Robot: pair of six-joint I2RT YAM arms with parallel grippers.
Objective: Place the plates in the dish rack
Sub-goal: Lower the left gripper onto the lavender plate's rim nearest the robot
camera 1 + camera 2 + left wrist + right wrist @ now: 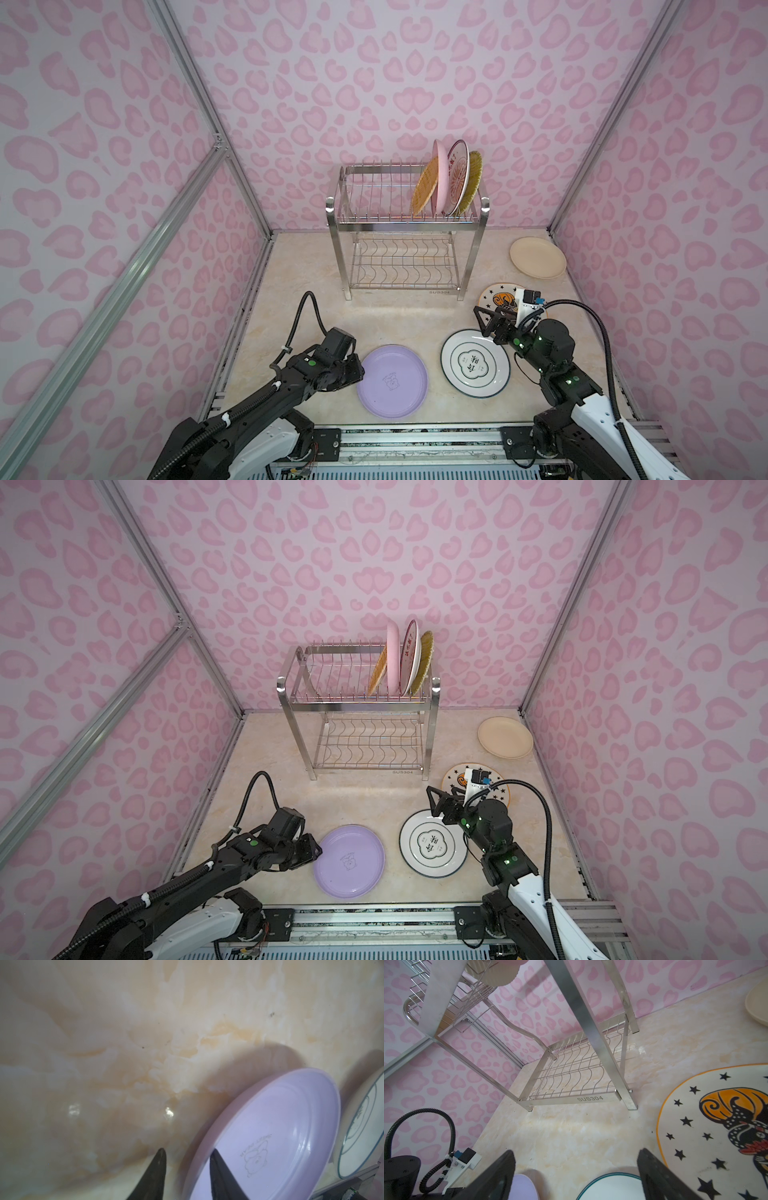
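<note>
Straddling the near-left rim of the lilac plate (392, 380), the left claw (188, 1150) has one finger (160, 1167) outside on the tabletop (311, 291) and the other finger (220, 1172) over the plate's inner face. The rim runs between them, but I cannot tell whether they pinch it. The plate appears to rest on the tabletop in front of the dish rack (405, 224), well apart from it and about level with its left half.

The right claw (576, 1151) is released, its fingers spread wide with nothing held between them. It hangs in front of the rack's front right leg, over the far edge of the white plate with the ring emblem (475, 363). That plate lies flat in front of the rack's right end, just beside the lilac one.

The star-patterned plate (498, 297) lies flat to the front right of the rack, partly hidden under the right arm in both top views. The plain cream plate (538, 257) lies flat to the right of the rack, near the back wall.

Four plates stand on edge in the rack's upper tier, crowded at its right end and leaning. From left to right they are the orange woven-look plate (426, 189), the pink plate (439, 174), the white plate with a dark red rim and the yellow striped plate (473, 178).
</note>
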